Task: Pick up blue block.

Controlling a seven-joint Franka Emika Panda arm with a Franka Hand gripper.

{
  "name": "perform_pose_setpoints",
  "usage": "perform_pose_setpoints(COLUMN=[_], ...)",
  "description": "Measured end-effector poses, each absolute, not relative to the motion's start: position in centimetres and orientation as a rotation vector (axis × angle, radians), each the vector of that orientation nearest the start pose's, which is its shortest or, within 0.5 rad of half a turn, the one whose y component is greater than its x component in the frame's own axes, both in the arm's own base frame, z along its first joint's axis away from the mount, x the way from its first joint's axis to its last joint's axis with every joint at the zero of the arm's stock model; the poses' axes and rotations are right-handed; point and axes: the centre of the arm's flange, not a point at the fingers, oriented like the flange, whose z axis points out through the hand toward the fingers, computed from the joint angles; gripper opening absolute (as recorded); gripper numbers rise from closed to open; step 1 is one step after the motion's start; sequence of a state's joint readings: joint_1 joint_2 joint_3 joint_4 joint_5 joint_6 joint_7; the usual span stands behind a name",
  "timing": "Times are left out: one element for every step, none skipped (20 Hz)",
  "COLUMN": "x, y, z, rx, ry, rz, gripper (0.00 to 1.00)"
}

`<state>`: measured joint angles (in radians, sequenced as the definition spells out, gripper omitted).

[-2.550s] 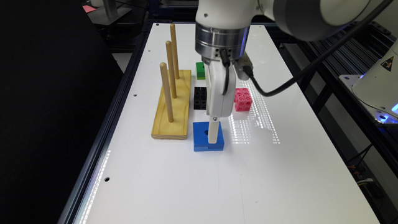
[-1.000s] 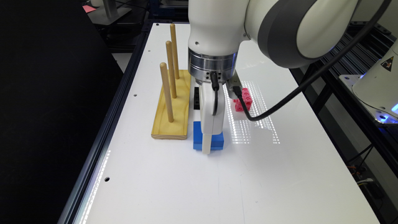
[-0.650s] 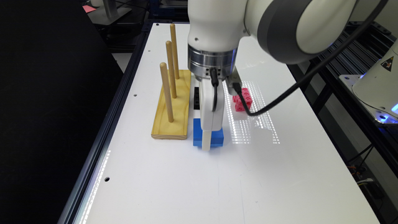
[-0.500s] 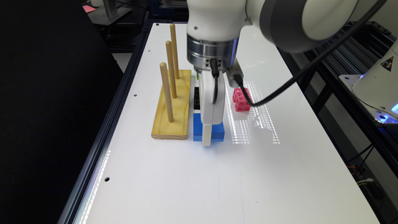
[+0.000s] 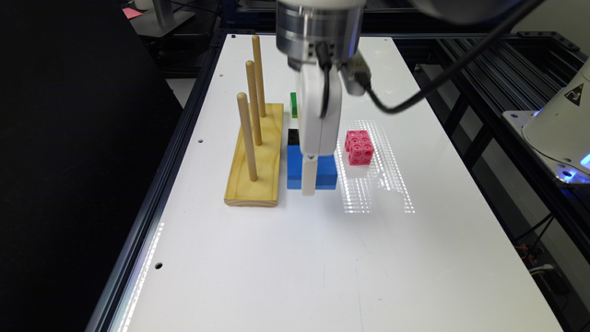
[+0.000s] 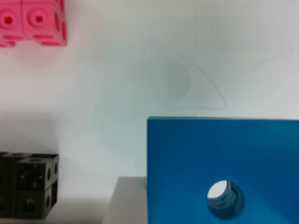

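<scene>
We've got a glossy white table (image 5: 286, 258) with a pale wooden base (image 5: 256, 159) holding three round pegs. The gripper (image 5: 309, 184) is clamped on the blue block (image 5: 322, 173), a flat smooth square with a round hole, which sits between its fingers just off the table, right beside the base. A knobbly pink cube (image 5: 359, 146), a black block (image 6: 28, 184) and a green one (image 5: 293, 104) sit nearby.

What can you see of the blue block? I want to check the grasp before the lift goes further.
The blue block is a flat, square, bright-blue piece with smooth matte faces and a round hole through its centre. The gripper comes down across its middle, one white finger against its near side. It lies beside the wooden peg board, with a black block just behind.
</scene>
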<state>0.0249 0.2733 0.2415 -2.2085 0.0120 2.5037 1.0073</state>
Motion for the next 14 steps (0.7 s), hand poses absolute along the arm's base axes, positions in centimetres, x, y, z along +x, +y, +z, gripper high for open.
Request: perform_pose_setpoints(x=[53.6, 53.6, 53.6, 53.6, 53.5, 53.4, 53.3, 53.2, 53.1, 53.1, 53.0, 53.0, 53.0, 52.9], y=[14.6, 14.6, 14.6, 14.6, 14.6, 14.7, 14.7, 14.8, 14.8, 14.9, 14.9, 14.9, 14.9, 14.9], z=[26.4, 26.6, 27.2, 27.7, 28.5, 29.2, 30.0, 30.5, 30.9, 31.2, 31.5, 31.8, 32.2, 32.5], rx=[-2.848, -2.848, -2.848, -2.849, -2.851, -2.853, -2.856, -2.857, -2.859, -2.860, -2.859, -2.859, -2.860, -2.861], ry=[1.138, 1.138, 1.138, 1.138, 1.139, 1.140, 1.142, 1.143, 1.143, 1.144, 1.144, 1.143, 1.143, 1.143], rz=[0.028, 0.026, 0.020, 0.014, 0.009, 0.006, 0.004, 0.002, 0.001, -0.001, -0.006, -0.010, -0.013, -0.016], gripper=[0.00, 0.00, 0.00, 0.00, 0.00, 0.00, 0.00, 0.00, 0.00, 0.00, 0.00, 0.00, 0.00, 0.00])
